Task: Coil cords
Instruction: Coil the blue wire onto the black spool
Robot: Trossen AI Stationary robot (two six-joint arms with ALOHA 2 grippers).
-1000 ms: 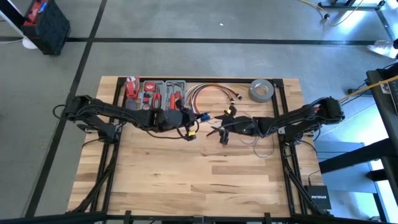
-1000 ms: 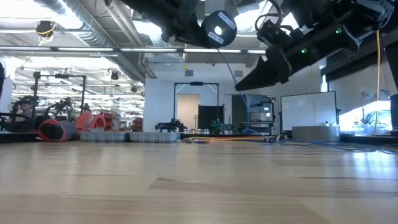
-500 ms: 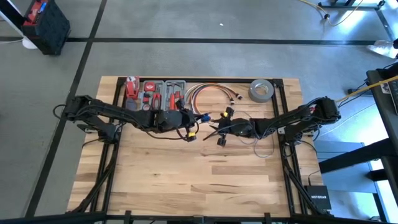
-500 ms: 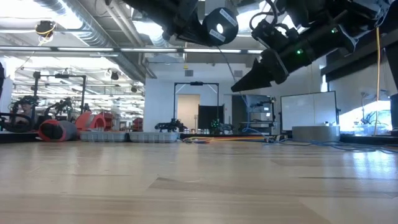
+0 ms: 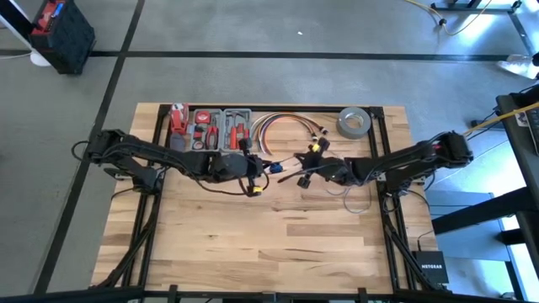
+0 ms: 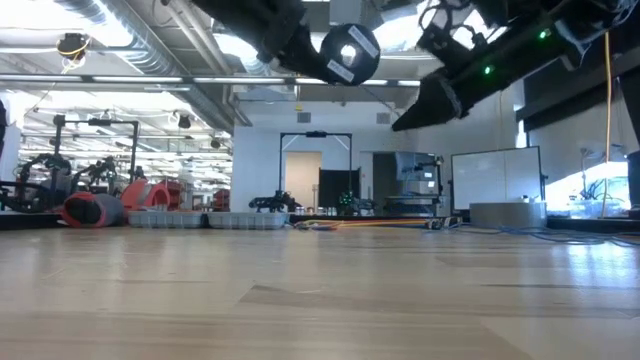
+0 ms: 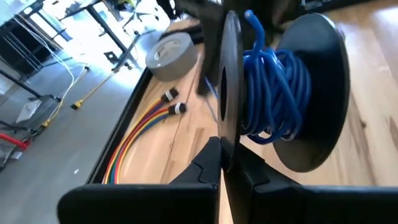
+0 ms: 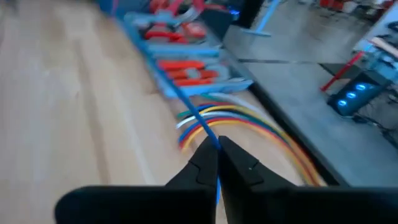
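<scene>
The left gripper (image 7: 225, 163) hangs above the middle of the table (image 5: 253, 244), its fingers pressed together on the rim of a black spool (image 7: 280, 93) wound with blue wire (image 7: 273, 93). The spool hangs in the air (seen at table height, its round face (image 6: 347, 54) sits well clear of the wood). Behind it, along the far edge, lie a tray of red-handled tools (image 5: 210, 128), then a loop of red, yellow and white cables (image 5: 282, 128), then a grey tape roll (image 5: 354, 123).

A strand of the same blue wire (image 8: 180, 102) runs taut from the spool toward the right gripper (image 8: 217, 158), which is also raised and pinches that strand between its closed fingertips. Under the right arm, more thin wire (image 5: 349, 198) lies in loose curves on the wood.
</scene>
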